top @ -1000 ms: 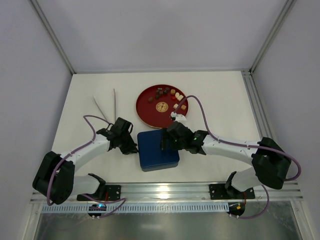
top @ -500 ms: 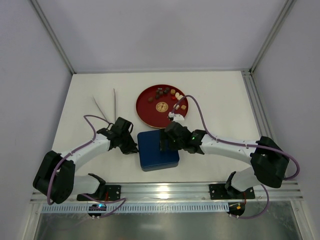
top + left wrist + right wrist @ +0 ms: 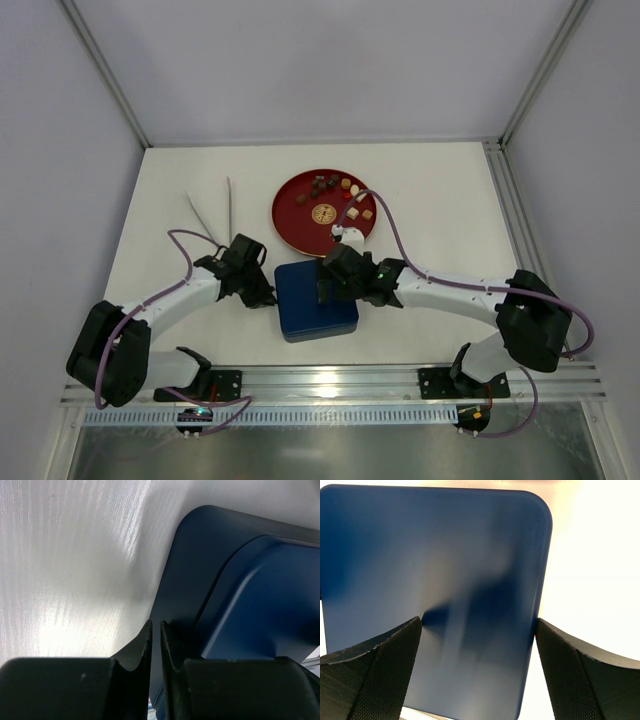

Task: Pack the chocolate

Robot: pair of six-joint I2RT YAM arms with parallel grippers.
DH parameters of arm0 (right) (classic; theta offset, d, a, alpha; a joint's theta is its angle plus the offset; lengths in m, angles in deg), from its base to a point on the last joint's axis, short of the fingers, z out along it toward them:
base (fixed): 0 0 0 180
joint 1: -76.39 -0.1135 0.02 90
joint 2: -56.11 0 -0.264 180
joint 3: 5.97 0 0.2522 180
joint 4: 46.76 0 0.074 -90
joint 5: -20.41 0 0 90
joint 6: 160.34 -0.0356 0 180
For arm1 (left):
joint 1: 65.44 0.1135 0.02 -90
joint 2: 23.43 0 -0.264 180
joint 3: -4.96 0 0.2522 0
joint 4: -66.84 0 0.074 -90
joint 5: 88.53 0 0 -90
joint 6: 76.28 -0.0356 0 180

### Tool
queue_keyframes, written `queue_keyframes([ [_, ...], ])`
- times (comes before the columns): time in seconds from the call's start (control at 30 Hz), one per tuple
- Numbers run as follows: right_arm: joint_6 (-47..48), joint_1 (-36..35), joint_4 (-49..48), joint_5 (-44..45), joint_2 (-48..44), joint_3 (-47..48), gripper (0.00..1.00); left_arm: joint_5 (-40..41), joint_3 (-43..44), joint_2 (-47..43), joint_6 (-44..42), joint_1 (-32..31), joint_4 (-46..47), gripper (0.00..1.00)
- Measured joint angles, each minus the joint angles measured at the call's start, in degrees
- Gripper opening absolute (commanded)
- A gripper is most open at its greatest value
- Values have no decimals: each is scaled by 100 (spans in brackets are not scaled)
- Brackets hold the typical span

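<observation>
The chocolate (image 3: 330,186), small brown, cream and reddish pieces, lies along the far rim of a red plate (image 3: 292,222) that has a gold emblem (image 3: 323,213) at its centre. In front of the plate sits a dark blue square box with its lid (image 3: 312,312) (image 3: 435,555) on. My left gripper (image 3: 266,296) (image 3: 155,625) is shut, empty, with its tips against the box's left edge (image 3: 190,570). Low over the lid's far part, my right gripper (image 3: 324,288) (image 3: 479,622) stands open. One finger (image 3: 380,665) is over the lid and the other (image 3: 585,665) is at its edge.
Two thin pale sticks (image 3: 228,205) lie on the white table, left of the plate. An aluminium frame post (image 3: 498,190) runs along the right side, and a slotted rail (image 3: 330,410) lies across the near edge by the arm bases.
My right gripper has stayed in place over the lid, and its jaws have widened slightly. The left arm and the box have stayed put.
</observation>
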Motion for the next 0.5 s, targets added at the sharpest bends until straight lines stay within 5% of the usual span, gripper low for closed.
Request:
queue_keyframes([
  [0.5, 7, -13, 31, 131, 179, 138, 93, 9, 0, 24, -33, 2, -4, 11],
])
